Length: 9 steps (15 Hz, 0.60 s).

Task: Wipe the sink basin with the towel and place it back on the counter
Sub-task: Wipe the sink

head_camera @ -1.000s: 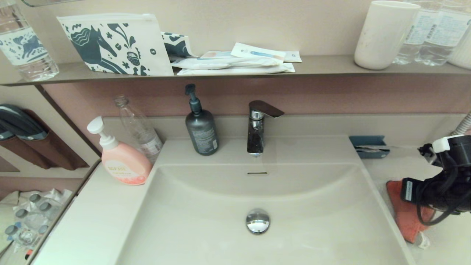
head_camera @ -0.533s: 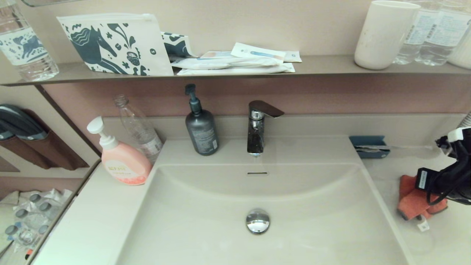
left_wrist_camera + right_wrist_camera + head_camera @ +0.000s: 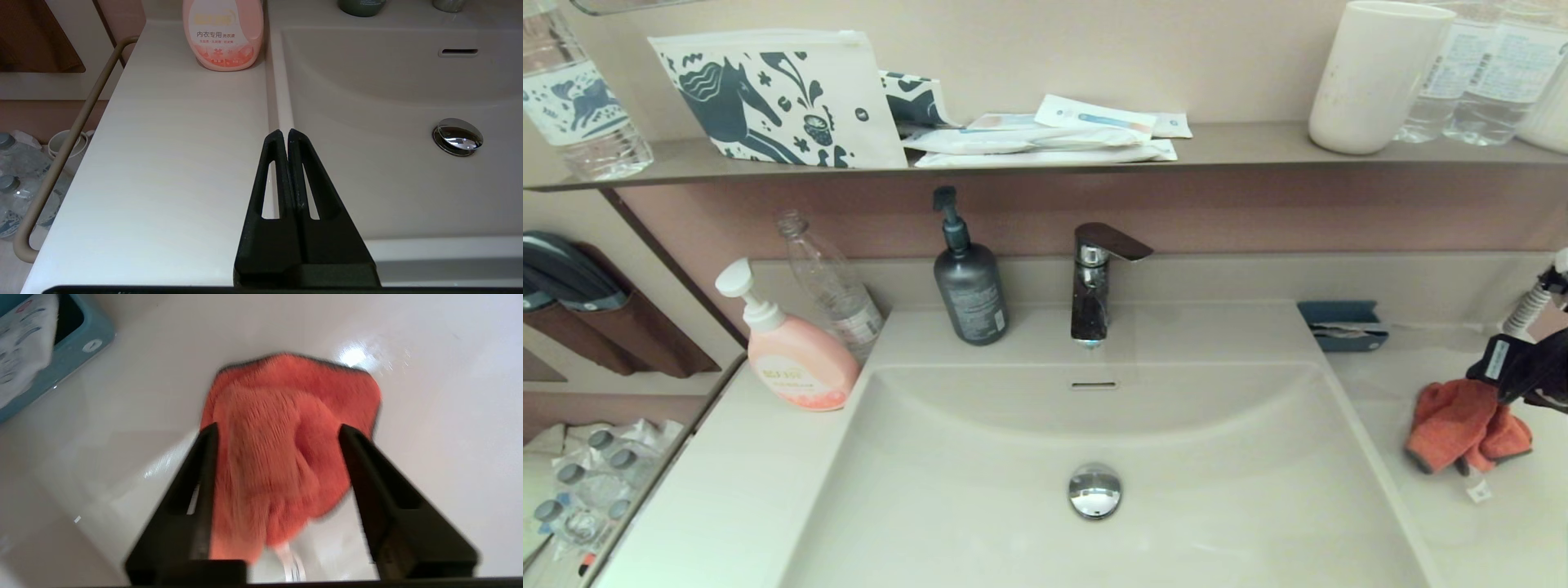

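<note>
The orange-red towel [image 3: 1454, 425] lies bunched on the off-white counter [image 3: 1413, 359], just right of the sink basin [image 3: 1217, 490]. My right gripper [image 3: 1507, 384] hangs at the towel's right side, by the head view's right edge. Seen from the right wrist, that gripper [image 3: 278, 428] is open, its two black fingers wide apart on either side of the towel [image 3: 282, 449], which rests on the counter [image 3: 449, 416]. My left gripper [image 3: 284, 132] is shut and empty above the basin's left rim [image 3: 282, 102].
A blue tissue holder [image 3: 1342, 325] sits behind the towel. The faucet [image 3: 1094, 282], a dark pump bottle [image 3: 969, 286], a clear bottle [image 3: 837, 290] and a pink pump bottle [image 3: 796, 359] stand along the back and left. The chrome drain plug [image 3: 1094, 490] is mid-basin.
The towel went from lying flat to a bunched heap and shifted right and back on the counter. My right arm drew away toward the right edge.
</note>
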Available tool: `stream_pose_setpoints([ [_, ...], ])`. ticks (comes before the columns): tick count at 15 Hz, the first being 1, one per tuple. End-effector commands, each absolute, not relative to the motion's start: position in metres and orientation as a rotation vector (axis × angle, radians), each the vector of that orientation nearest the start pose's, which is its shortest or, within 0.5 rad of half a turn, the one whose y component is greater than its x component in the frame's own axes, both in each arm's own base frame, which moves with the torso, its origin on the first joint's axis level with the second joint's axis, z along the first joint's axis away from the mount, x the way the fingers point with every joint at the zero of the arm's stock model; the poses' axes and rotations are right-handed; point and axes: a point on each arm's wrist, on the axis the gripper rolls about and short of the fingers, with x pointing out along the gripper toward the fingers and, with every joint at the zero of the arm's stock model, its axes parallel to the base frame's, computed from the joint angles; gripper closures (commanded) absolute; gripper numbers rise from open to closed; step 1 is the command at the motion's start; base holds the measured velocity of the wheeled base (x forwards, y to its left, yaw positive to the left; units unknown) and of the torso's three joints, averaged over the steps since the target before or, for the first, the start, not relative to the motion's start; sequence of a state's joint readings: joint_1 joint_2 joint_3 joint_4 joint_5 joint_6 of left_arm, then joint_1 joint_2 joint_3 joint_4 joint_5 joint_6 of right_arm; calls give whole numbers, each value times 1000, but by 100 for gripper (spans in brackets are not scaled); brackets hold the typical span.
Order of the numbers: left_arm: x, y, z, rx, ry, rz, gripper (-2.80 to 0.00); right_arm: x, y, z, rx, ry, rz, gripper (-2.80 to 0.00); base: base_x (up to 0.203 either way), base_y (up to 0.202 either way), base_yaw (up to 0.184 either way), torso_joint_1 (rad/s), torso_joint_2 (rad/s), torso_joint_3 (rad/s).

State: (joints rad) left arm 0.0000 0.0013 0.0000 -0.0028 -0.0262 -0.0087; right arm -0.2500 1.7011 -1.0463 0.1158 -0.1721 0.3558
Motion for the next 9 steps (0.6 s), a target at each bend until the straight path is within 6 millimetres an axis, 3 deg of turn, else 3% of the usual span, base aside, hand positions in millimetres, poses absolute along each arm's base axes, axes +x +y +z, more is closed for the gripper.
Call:
stream_pose_setpoints([
  [1, -23, -1, 76, -9, -1, -28, 0, 275, -74, 206, 383, 717, -546, -280, 0, 0, 0, 0, 0, 0],
  [5, -23, -1, 76, -9, -1, -26, 0, 251, -67, 231, 399, 745, -544, -280, 0, 0, 0, 0, 0, 0],
  [6, -23, -1, 76, -9, -1, -26, 0, 246, -65, 229, 403, 775, -537, 0, 0, 0, 0, 0, 0, 0],
  [9, -23, -1, 76, -9, -1, -26, 0, 231, -60, 224, 401, 809, -528, 0, 0, 0, 0, 0, 0, 0],
])
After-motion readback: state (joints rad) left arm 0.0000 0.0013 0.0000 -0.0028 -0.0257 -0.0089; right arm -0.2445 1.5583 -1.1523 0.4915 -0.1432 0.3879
